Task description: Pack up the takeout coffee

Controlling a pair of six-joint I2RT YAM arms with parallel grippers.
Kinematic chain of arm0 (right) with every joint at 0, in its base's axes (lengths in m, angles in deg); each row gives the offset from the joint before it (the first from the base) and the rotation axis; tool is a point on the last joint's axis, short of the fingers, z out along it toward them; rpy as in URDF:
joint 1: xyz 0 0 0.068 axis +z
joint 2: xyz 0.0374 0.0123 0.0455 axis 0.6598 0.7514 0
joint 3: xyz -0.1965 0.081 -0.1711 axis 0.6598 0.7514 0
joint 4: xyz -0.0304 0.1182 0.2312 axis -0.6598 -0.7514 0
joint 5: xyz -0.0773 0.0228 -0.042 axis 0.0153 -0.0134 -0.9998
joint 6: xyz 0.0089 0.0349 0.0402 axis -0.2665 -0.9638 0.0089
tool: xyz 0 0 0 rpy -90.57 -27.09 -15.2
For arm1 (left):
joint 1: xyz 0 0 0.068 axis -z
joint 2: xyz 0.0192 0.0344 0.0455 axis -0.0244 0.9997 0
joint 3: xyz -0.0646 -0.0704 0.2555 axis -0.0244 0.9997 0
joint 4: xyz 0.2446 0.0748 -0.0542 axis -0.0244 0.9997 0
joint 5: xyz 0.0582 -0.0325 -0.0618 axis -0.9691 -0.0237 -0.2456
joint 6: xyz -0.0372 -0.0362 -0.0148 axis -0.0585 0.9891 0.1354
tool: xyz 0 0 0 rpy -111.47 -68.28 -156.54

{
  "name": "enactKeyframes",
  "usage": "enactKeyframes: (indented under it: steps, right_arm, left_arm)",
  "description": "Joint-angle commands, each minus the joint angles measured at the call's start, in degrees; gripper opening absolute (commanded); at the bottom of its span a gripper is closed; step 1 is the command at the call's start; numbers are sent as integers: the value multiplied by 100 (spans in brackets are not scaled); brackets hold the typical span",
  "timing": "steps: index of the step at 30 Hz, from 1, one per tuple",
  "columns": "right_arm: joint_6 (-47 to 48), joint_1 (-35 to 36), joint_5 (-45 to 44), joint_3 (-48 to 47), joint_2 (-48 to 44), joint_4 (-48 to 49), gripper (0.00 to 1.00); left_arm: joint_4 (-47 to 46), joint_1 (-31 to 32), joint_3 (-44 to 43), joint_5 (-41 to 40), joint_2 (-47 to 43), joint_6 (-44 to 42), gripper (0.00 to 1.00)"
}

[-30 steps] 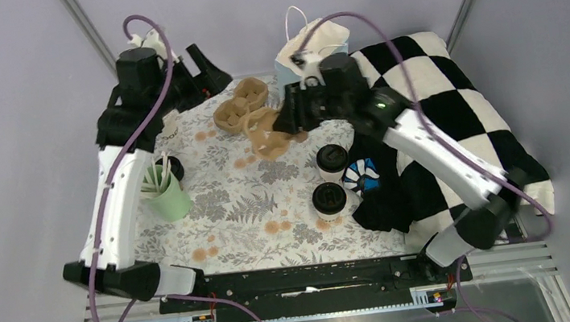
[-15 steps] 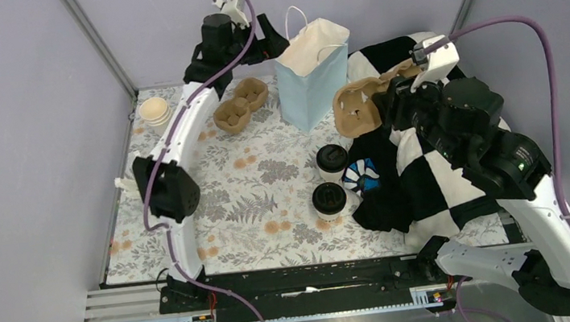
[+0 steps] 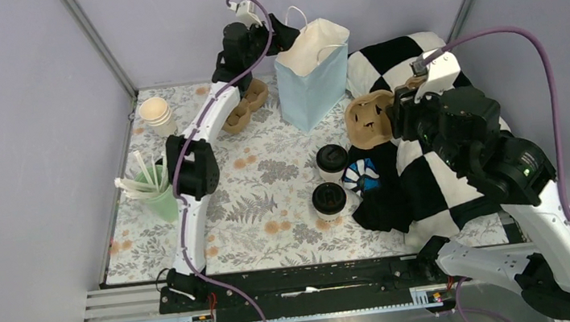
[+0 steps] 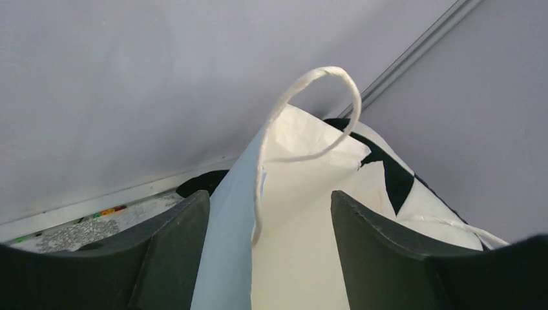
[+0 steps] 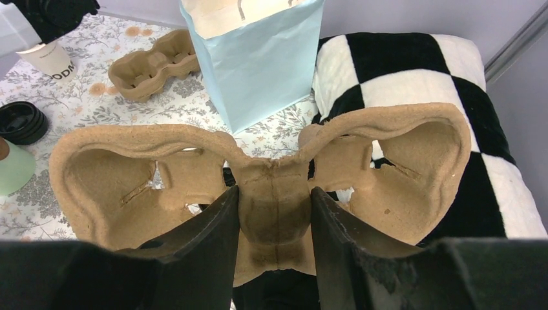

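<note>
Two takeout coffee cups [image 3: 333, 159] [image 3: 328, 199], white with black lids, stand on the floral mat in front of the blue bag [image 3: 312, 69]. My right gripper [image 3: 394, 112] [image 5: 274, 206] is shut on the middle ridge of a brown pulp cup carrier [image 3: 368, 119] [image 5: 271, 187], held in the air over the checkered blanket's edge, right of the bag. My left gripper [image 3: 280, 36] [image 4: 271, 219] is open at the bag's top. Its jaws straddle the bag's left wall [image 4: 226, 245] below the white handle [image 4: 310, 97].
A second pulp carrier [image 3: 247, 104] lies left of the bag. Stacked cream cups [image 3: 156, 113] and a mint-green cup with white sticks [image 3: 157, 193] stand at the left. The checkered blanket [image 3: 454, 109] fills the right side. A blue-white item [image 3: 362, 175] lies beside the coffees.
My left arm swung from the table's left side to the bag's rim, its jaws narrowing slightly. My right arm lifted the held carrier higher and carried it right, over the blanket.
</note>
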Motion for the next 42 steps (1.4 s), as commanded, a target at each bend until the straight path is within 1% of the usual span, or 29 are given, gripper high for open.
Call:
enactKeyframes:
  steps: [1, 3, 6, 7, 11, 12, 14, 16, 21, 25, 27, 32, 36, 39, 40, 42]
  right_arm:
    - [102, 5, -271, -130, -132, -93, 47]
    - [119, 7, -268, -130, -132, -121, 47]
    - [161, 5, -246, -138, -119, -147, 47]
    - [172, 5, -236, -146, -112, -146, 47]
    - [219, 5, -172, -171, -47, -79, 47]
    - [219, 9, -140, -173, -21, -58, 47]
    - [210, 5, -12, -157, 23, 49, 47]
    - [214, 5, 265, -139, 110, 130, 47]
    - [202, 5, 1126, -347, 523, 70, 47]
    - [247, 6, 1941, -775, 1021, -63, 47]
    - [280, 9, 2286, -1030, 1283, -88, 47]
    - [317, 5, 3081, -1765, 1995, -145, 47]
    - [280, 7, 3758, -2595, 2641, -442, 47]
    - [78, 10, 4085, -3328, 3023, -797, 47]
    - [-11, 6, 4204, -3525, 3114, -892, 47]
    - [-172, 7, 4548, -3827, 3253, -1004, 47]
  left_arm:
    - [-1183, 42, -415, -233, 241, 479, 66]
    - [-1366, 54, -464, -434, 354, 552, 57]
    - [-1343, 76, -787, -594, 582, 549, 48]
    - [-1293, 78, -913, -612, 658, 579, 44]
    - [-1333, 58, -1000, -617, 662, 835, 11]
    - [-1279, 48, -1000, -615, 611, 917, 6]
    - [-1060, -6, -895, -499, 397, 1092, 1]
    - [-869, -107, -513, -238, -1, 1279, 0]
    - [-612, -470, 1032, 583, -1333, 1903, 0]
    - [-107, -730, 1973, 1084, -2367, 2135, 0]
    - [231, -820, 2388, 1060, -2824, 2168, 0]
    - [372, -1034, 3612, 1524, -3802, 2559, 0]
    - [767, -1073, 4369, 1855, -4557, 2480, 0]
    - [1426, -1102, 4686, 1915, -5068, 1994, 0]
    - [1529, -1109, 4842, 1990, -5224, 1886, 0]
    - [1400, -1108, 5286, 2194, -5527, 1815, 0]
